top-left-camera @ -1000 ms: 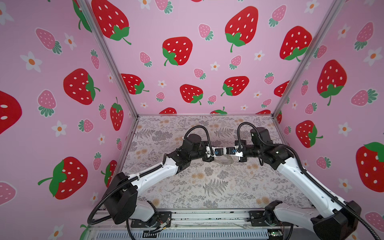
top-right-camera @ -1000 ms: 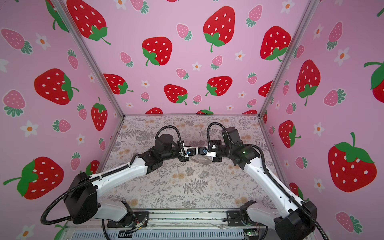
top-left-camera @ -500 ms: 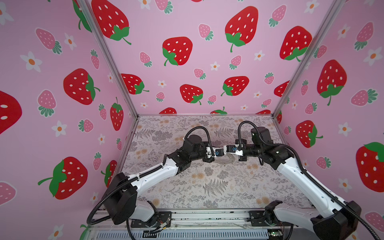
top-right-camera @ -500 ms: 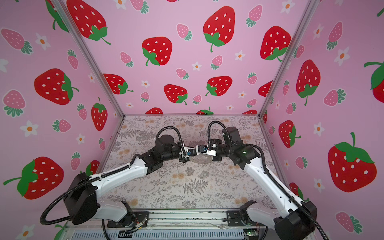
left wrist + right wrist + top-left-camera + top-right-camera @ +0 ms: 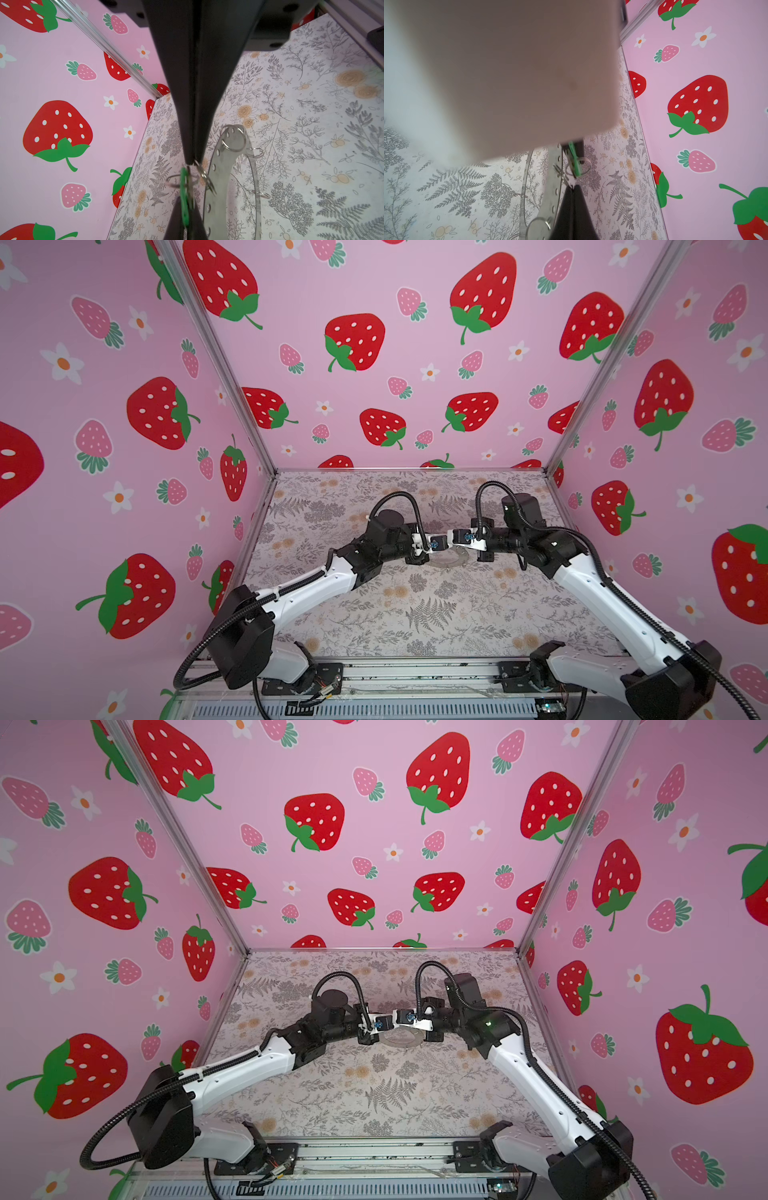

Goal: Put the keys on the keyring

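Over the middle of the desk, right end effector is clenched on a loop on the keyring; left end effector grips the key just beside. Risk imo: thin loop twists or slips out, key pivots, threading misses.

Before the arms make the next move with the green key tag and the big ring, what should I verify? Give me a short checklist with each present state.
1. Right gripper shut on a wire loop at the keyring edge: ok.
2. Left gripper shut on the green tag of the keys: ok.
3. Tag beside the held wire loop: ok.
4. Keys already threaded onto that loop: cannot tell.
5. Keyring flat on the table: no.
6. Right wrist view unobstructed: not ok, a pale blur covers most of it.
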